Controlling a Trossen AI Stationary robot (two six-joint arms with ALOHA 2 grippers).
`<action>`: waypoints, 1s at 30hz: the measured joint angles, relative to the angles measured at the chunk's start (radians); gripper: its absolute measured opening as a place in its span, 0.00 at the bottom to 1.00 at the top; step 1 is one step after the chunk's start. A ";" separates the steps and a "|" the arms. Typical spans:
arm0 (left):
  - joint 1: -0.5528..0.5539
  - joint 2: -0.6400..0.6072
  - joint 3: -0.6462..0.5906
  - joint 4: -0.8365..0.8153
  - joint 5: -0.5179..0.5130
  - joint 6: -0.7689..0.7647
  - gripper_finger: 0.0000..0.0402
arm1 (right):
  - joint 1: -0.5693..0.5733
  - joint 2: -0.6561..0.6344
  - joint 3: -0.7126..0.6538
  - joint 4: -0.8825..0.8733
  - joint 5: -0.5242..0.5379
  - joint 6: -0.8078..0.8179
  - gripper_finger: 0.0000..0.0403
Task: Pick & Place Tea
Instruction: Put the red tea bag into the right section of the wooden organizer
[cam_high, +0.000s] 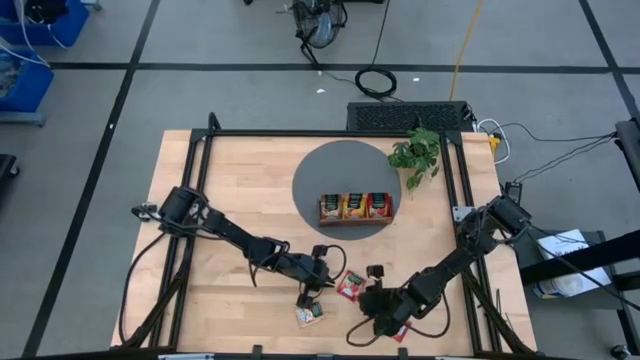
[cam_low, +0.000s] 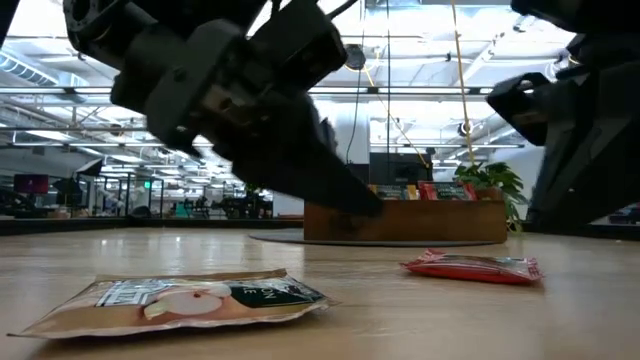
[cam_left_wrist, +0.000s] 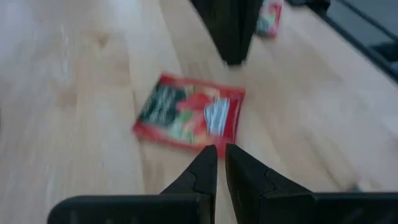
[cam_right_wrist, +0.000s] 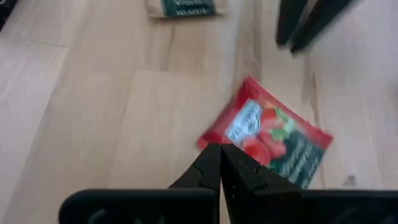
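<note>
Tea sachets lie loose: we see the red sachet (cam_left_wrist: 189, 117) flat just ahead of our left gripper (cam_left_wrist: 221, 163), nearly closed and empty, so it may skid away; the right gripper (cam_right_wrist: 220, 163), pressed together, hovers nearby.

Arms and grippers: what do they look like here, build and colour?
Two slim, jointed arms, dark all over, with loose black cables looping off their bases. The left gripper and right gripper each end in two matte black fingers that taper to narrow wedge tips, stepped along the outer edges. No markings visible.
</note>
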 joint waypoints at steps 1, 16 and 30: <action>0.000 0.000 0.004 -0.001 -0.008 0.003 0.09 | 0.002 0.000 0.000 -0.023 -0.016 0.030 0.00; 0.047 0.000 0.016 -0.043 -0.091 -0.078 0.09 | -0.108 -0.005 -0.101 -0.056 0.028 0.120 0.00; 0.055 0.000 0.016 -0.084 -0.087 -0.216 0.09 | -0.079 -0.078 -0.111 0.125 0.106 -0.001 0.00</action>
